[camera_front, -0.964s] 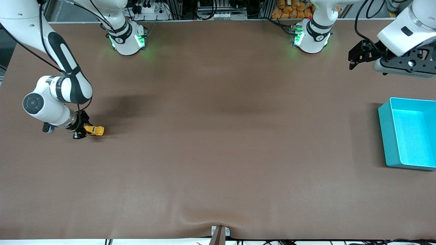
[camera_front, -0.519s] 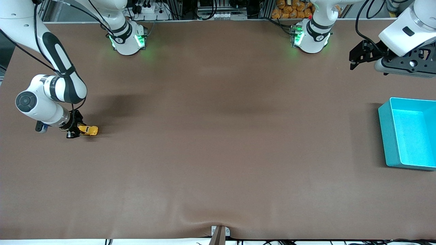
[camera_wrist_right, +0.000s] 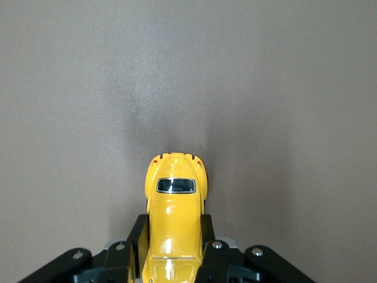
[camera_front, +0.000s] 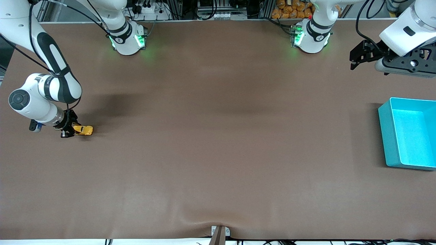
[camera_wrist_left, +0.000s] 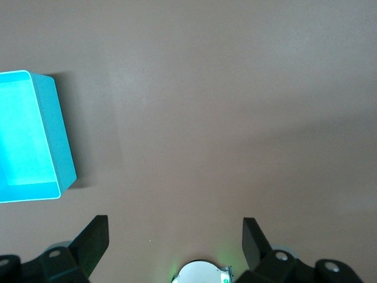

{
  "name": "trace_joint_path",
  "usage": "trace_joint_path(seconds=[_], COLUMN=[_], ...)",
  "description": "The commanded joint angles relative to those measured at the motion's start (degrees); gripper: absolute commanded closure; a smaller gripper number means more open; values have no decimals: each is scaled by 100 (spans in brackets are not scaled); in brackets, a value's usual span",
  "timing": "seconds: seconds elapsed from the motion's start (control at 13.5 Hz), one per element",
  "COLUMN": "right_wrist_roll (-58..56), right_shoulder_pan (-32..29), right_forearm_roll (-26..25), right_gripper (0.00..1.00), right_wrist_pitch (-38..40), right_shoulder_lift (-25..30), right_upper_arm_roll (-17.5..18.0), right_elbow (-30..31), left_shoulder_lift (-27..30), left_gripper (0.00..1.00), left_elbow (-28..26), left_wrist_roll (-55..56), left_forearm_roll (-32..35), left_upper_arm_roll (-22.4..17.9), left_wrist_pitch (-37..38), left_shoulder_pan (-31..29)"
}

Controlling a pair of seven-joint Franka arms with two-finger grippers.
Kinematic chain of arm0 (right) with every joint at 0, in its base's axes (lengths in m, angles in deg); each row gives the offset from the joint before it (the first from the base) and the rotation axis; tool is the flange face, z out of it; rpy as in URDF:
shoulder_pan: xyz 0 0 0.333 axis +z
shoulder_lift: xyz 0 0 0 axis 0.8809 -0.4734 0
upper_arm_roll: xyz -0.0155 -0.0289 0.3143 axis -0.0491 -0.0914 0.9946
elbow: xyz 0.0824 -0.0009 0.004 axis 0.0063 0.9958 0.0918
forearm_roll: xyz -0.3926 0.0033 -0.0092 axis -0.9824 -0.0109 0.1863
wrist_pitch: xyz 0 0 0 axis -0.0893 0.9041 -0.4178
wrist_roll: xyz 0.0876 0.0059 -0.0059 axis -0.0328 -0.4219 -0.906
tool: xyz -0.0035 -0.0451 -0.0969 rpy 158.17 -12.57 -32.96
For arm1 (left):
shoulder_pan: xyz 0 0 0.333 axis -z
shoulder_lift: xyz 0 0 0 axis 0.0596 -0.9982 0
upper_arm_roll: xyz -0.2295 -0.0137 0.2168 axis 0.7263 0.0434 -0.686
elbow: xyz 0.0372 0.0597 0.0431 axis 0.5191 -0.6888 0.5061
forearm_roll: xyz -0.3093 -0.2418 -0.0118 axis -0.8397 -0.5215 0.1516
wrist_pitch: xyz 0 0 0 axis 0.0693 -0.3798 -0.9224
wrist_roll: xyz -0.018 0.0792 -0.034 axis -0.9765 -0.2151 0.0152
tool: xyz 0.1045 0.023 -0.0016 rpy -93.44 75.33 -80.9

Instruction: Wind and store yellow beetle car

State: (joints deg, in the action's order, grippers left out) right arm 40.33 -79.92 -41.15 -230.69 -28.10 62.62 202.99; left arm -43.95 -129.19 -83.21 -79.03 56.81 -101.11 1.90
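A wide table covered in a matte brown, slightly wrinkled sheet fills nearly the whole front view. The sheet puckers into a small fold at the middle of the edge nearest the front camera, where a small grey metal bracket sits. Soft, even overhead light leaves faint dark patches across the surface. Along the edge where the bases stand runs a cluttered strip of dark cables and aluminium framing, with a heap of orange round objects beside it.

Robotics lab: brown-covered bench; two bolted white arm bases with green lights; cabling and aluminium framing just past the bases.
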Motion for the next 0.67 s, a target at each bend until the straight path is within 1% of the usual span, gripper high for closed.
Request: trace_joint_path(seconds=[0.0, 0.07, 0.15, 0.22, 0.3, 0.37, 0.52, 0.59], right_wrist_roll=[-97, -106, -132, -133, -141, -133, -133, -133], right_shoulder_pan=[-168, -177, -168, -168, -168, -168, -107, -107], right_forearm_roll=[-212, -212, -212, -203, -203, -203, -151, -116], right_gripper=[76, 71, 63, 53, 5, 0, 0, 0], right_wrist_pitch=[-352, -317, -308, -230, -29, 330, 1155, 1691], right_shoulder_lift=[-695, -660, -599, -511, -406, -326, -98, 16], right_upper_arm_roll=[32, 32, 32, 32, 40, 49, 84, 154], right_elbow=[-183, -209, -210, -218, -297, -445, -788, -1051], left_shoulder_lift=[69, 61, 60, 60, 69, 69, 69, 69], left_gripper=[0, 0, 0, 0, 0, 0, 0, 0], left_elbow=[58, 58, 58, 58, 58, 58, 58, 58], left_wrist_roll=[-111, -111, -111, -111, -111, -111, -111, -111], left_forearm_roll=[132, 132, 132, 132, 132, 132, 132, 132], left_upper_arm_roll=[-26, -26, -26, -26, -26, -26, -26, -26], left_wrist_pitch=[27, 27, 27, 27, 27, 27, 35, 35], left_shoulder_pan=[3, -6, -24, -41, -41, -33, -32, -41])
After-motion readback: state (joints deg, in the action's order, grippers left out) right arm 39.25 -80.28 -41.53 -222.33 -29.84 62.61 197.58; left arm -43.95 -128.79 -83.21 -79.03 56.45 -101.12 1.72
